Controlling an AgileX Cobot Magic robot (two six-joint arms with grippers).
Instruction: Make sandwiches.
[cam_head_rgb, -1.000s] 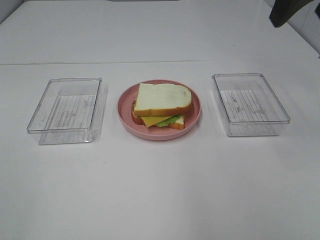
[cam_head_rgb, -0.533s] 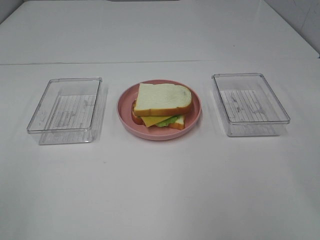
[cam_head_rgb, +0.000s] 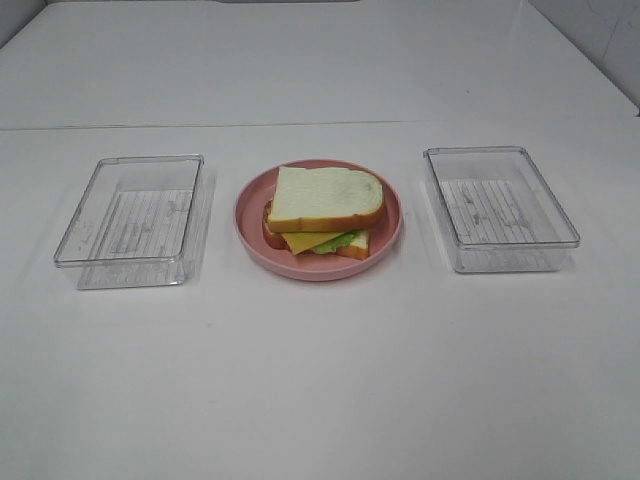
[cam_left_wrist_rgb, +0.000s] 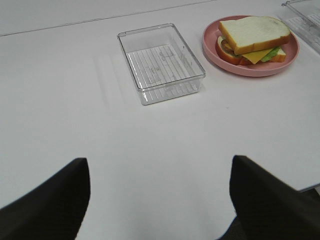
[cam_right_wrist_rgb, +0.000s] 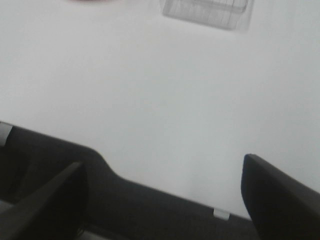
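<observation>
From up high, the sandwich sat stacked on the pink plate between 2 clear trays, top slice skewed; I'd guess a clumsy nudge could slide it off. No arms showed there. Left wrist view: left gripper hung spread wide and empty above bare table, well back from the plate. Right wrist view: right gripper was spread too, holding nothing.

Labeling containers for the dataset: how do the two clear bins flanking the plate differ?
The left bin sits left of the pink plate, its long axis skewed; the right bin sits right of the plate and looks squarer to the table edge. Both are clear, rectangular, ribbed-bottomed and empty.
</observation>
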